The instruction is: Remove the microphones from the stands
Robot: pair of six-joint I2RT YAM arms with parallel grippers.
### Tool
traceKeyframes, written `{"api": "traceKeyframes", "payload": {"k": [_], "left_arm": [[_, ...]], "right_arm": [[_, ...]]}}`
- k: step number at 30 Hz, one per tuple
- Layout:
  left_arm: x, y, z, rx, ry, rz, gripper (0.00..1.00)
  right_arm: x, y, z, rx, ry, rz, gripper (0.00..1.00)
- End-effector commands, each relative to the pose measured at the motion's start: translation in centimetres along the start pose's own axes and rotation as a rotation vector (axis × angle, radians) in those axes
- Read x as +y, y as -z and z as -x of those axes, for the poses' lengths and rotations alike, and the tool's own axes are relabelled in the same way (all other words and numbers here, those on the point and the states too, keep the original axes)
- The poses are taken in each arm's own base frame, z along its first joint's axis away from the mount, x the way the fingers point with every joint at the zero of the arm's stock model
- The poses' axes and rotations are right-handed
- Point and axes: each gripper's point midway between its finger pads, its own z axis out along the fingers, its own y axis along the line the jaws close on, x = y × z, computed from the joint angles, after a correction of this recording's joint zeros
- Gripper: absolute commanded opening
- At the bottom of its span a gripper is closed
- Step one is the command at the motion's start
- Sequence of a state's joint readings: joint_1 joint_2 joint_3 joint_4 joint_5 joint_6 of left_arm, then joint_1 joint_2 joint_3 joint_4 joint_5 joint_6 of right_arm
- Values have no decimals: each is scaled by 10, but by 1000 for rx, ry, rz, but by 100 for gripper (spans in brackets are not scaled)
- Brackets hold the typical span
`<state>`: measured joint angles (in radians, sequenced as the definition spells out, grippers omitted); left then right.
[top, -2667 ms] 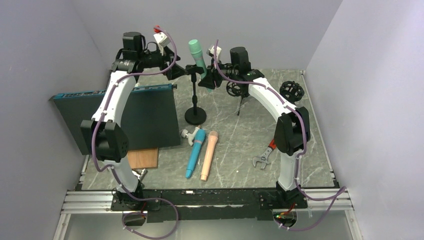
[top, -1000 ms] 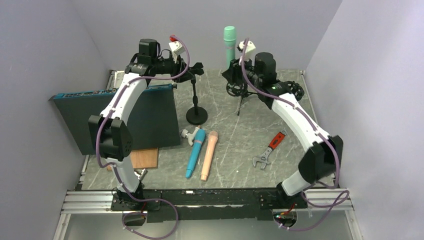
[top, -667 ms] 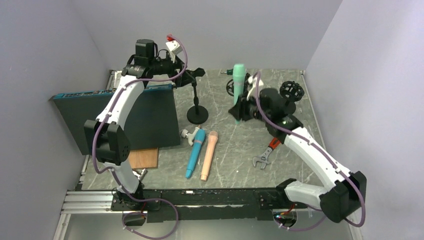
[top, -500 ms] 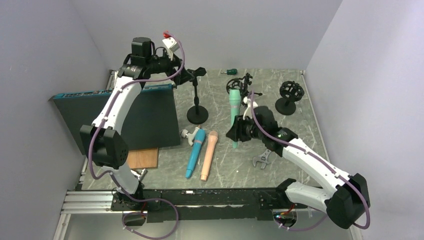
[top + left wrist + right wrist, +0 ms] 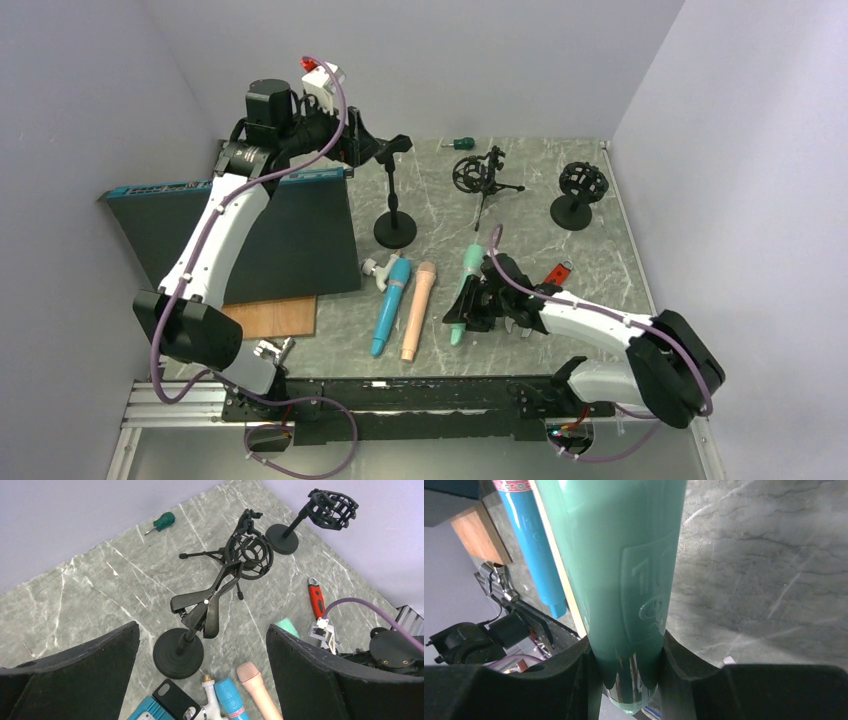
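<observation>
The green microphone (image 5: 467, 288) lies low over the table, right of the peach microphone, with its head toward the back. My right gripper (image 5: 461, 314) is shut on its tail end; the right wrist view shows the green body (image 5: 624, 570) pinched between both fingers (image 5: 626, 665). The black stand (image 5: 393, 228) is upright at the back centre and its spring clip (image 5: 392, 147) is empty. My left gripper (image 5: 360, 148) is open just left of the clip. In the left wrist view the stand (image 5: 200, 614) shows between the spread fingers (image 5: 202, 626), untouched.
A blue microphone (image 5: 390, 305) and a peach microphone (image 5: 417, 310) lie side by side at front centre. A red-handled wrench (image 5: 555, 273) lies by my right arm. Two shock mounts (image 5: 485, 175) (image 5: 577, 190) and a screwdriver (image 5: 460, 144) are at the back. A dark board (image 5: 255, 230) is at the left.
My right gripper carried the green microphone from the stand's clip up, then down and forward to the table beside the peach microphone. My left gripper stayed by the clip, now empty.
</observation>
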<state>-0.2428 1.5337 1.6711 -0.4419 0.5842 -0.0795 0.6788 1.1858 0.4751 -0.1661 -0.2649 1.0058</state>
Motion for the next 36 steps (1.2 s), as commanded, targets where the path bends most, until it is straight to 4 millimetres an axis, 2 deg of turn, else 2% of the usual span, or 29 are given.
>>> {"api": "traceKeyframes", "payload": {"k": [1,6,11,15,19,25,28,36], "left_arm": [[-6,7,5,-5,62,44,99],[-7,-7,5,36,-16,62,95],[1,-30,4,80,-109,71,90],[10,-41,9,79,-93,99,82],[14,-51,8,81,-82,105,72],[5,-52,8,53,-76,81,58],[-2,-51,5,52,-127,54,56],[0,-57,-20,140,-183,74,46]], "right_arm": [[24,-14,-3,32,-41,79,12],[18,-32,-13,95,-19,54,18],[10,-42,-13,112,21,26,32],[3,-44,-15,114,40,4,40],[5,-46,-14,118,56,9,47],[5,-46,-13,119,92,5,61],[7,-47,-10,118,110,8,64],[5,-43,-6,106,146,-27,76]]}}
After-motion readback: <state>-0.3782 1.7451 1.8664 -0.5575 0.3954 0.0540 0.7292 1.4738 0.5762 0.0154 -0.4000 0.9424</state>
